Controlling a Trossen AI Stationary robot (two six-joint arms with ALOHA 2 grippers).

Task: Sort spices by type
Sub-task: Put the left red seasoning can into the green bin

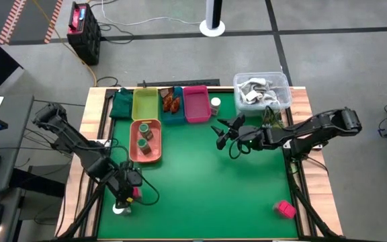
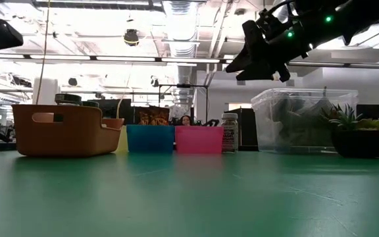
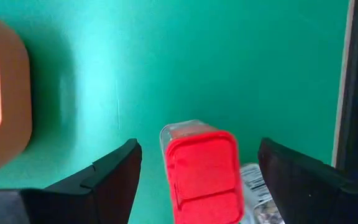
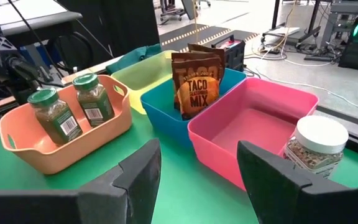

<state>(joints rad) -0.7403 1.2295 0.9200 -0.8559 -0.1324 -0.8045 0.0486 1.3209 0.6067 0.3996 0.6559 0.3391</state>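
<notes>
Partly sorted: 2 green jars (image 4: 73, 106) binned, left gripper (image 3: 194, 180) spread around a pink box (image 3: 204, 177); right gripper (image 4: 197, 168) released.

2 green jars (image 4: 73, 109) in orange tray (image 4: 17, 134)

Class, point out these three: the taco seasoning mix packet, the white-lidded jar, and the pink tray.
taco seasoning mix packet (image 4: 196, 91), right wrist view, printed front.
white-lidded jar (image 4: 317, 135), right wrist view, lid top.
pink tray (image 4: 223, 146), right wrist view, near wall.

Left hand (image 1: 127, 193) low at the near-left corner, fingers apparently spread; right hand (image 1: 226, 136) raised mid-table, open-fingered.
</notes>
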